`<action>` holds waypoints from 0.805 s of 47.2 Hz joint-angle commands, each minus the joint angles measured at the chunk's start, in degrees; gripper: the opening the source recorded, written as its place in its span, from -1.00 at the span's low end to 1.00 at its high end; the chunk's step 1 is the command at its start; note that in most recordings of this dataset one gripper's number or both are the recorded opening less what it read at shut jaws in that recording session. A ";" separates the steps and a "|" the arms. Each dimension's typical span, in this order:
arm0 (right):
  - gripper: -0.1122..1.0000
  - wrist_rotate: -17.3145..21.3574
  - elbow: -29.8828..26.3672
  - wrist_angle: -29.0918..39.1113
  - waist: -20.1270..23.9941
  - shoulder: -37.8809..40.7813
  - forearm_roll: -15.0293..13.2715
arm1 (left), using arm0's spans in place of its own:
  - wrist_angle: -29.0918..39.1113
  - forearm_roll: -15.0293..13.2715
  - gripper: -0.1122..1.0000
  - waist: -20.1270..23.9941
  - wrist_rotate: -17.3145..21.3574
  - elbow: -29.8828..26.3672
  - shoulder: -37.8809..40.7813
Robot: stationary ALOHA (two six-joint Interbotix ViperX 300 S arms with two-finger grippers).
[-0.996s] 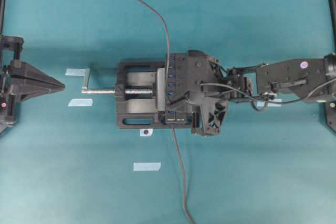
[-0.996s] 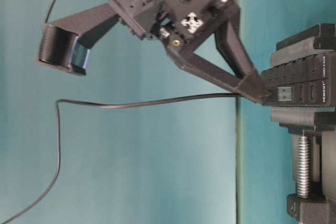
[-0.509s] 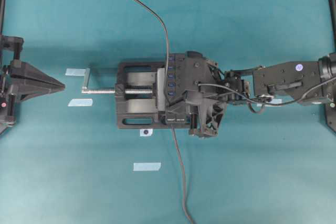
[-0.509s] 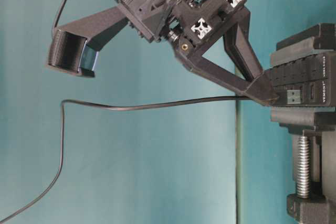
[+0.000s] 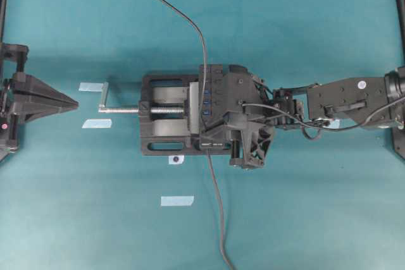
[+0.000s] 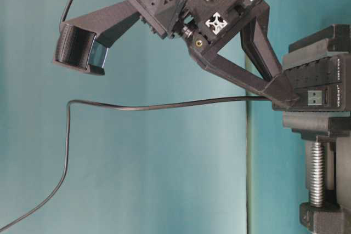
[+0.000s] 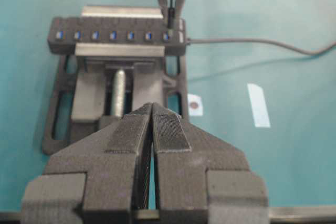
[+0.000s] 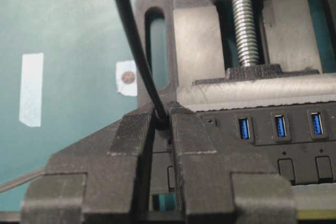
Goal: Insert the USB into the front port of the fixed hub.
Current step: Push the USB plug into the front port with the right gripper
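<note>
The fixed hub [image 5: 207, 86] is clamped in a black vise, and its blue sockets show in the left wrist view [image 7: 86, 29] and the right wrist view [image 8: 262, 150]. My right gripper [image 5: 205, 136] is shut on the USB [image 6: 313, 97] over the hub's front end. The black plug [image 8: 161, 123] sits pinched between the fingertips, with its cable [image 8: 131, 40] rising away. The silver shell still shows at the front socket; I cannot tell whether it has entered. My left gripper [image 5: 74, 101] rests at the far left, shut and empty [image 7: 152, 106].
The vise [image 5: 164, 131] has a silver screw and handle [image 5: 104, 96] pointing left. The hub's own lead [image 5: 218, 219] runs to the near table edge. Pale tape strips [image 5: 177, 200] lie on the teal table. Frame posts stand at both sides.
The right gripper has carried the plug steadily closer to the hub's front socket. The raised cable has shifted with it. The left arm has not moved.
</note>
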 commanded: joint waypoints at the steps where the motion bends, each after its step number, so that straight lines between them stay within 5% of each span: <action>1: -0.69 0.62 -0.35 -0.53 0.26 -0.88 -0.09 | -0.44 0.09 -0.79 -0.09 -0.18 -0.70 0.26; 38: -0.69 0.70 -0.35 -0.53 0.18 0.44 -0.09 | -0.44 0.09 -0.79 -0.09 -0.18 -0.62 0.26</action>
